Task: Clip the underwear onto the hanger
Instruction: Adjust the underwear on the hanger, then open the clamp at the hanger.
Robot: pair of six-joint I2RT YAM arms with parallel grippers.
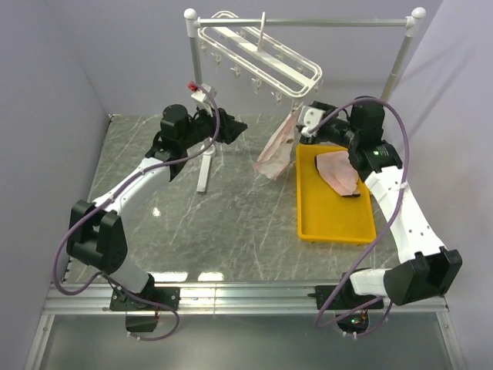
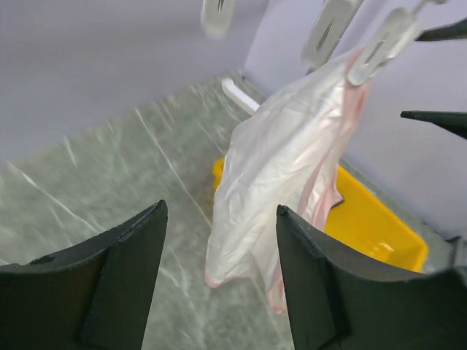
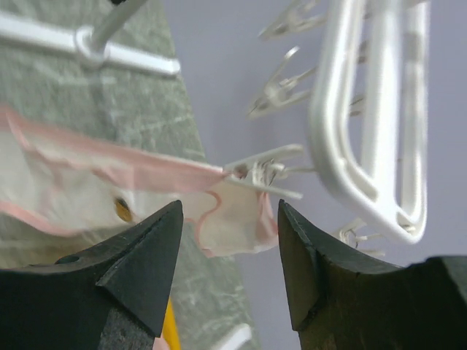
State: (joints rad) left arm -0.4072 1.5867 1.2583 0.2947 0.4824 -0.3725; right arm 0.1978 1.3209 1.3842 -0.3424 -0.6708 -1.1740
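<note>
1 pair of pale pink underwear (image 1: 276, 148) hangs from a clip (image 3: 263, 171) at the right end of the white hanger (image 1: 262, 58). It droops toward the counter (image 1: 223, 223) just left of the yellow tray (image 1: 339, 220). A 2nd pair (image 1: 337, 171), with a bit of dark trim, lies flat in the far end of that tray.

The hanger hooks over a grey rail (image 1: 308, 21) whose 2 posts end in white balls. A white foot (image 1: 204, 173) of that stand lies on the counter, between the left arm and the hanging pair.

The left hand (image 2: 220, 211) is released, its fingers spread with nothing between them. It faces the hung pair from the left, apart from it. The right hand (image 3: 230, 208) is released too and holds nothing. It sits just right of the clip, above the tray's far end.

The counter has a grey-green marbled pattern, and plain pale lilac walls close it in on 3 sides.
</note>
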